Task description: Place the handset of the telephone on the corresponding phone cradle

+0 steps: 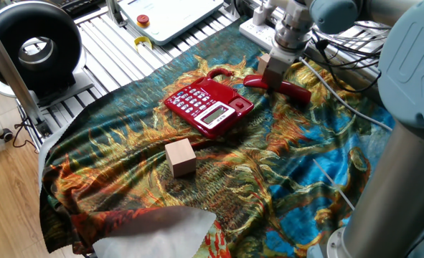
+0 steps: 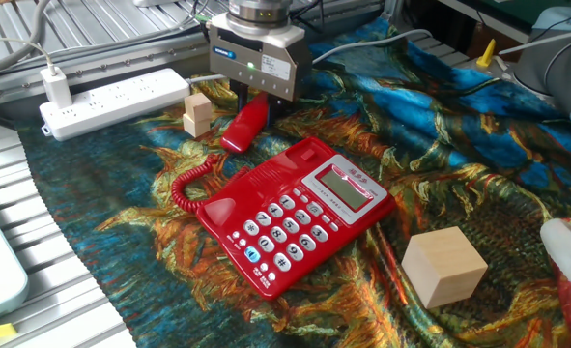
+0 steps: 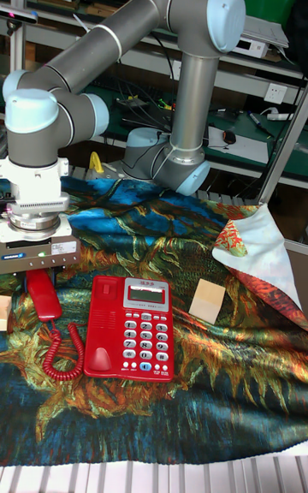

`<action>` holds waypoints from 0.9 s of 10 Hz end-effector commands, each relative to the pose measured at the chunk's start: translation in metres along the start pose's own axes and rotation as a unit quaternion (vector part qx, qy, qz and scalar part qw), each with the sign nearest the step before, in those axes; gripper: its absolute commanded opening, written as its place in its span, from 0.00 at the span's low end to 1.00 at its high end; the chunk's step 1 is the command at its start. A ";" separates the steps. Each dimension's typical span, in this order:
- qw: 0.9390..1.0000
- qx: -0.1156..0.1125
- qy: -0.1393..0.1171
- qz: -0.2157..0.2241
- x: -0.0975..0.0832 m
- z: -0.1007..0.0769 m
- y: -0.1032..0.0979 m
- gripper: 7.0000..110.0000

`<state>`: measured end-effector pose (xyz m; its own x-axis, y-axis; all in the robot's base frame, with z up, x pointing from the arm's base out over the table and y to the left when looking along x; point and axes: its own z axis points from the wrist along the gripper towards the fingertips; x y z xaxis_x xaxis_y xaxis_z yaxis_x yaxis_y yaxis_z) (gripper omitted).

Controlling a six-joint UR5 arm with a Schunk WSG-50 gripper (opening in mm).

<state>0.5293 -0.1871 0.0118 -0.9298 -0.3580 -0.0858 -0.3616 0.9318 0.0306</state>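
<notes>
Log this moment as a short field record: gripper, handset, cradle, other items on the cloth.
gripper: above the handset, jaws down around its middle; closure cannot be confirmed
handset: beside the telephone, off the base, coiled cord attached
phone cradle: unoccupied
other items: large wooden cube; small wooden blocks near the power strip

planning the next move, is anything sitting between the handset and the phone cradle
Nothing visible does. The claw holds the handset just beside the telephone, and the phone cradle on the near edge is bare. The small wooden blocks and the wooden cube lie off that path.
</notes>
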 end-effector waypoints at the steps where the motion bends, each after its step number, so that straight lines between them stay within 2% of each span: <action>1: 1.000 -0.004 0.003 0.022 -0.001 -0.009 0.002 0.00; 9: 1.000 -0.007 -0.002 0.024 -0.004 -0.018 0.003 0.00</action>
<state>0.5285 -0.1850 0.0251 -0.9443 -0.3206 -0.0747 -0.3241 0.9452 0.0397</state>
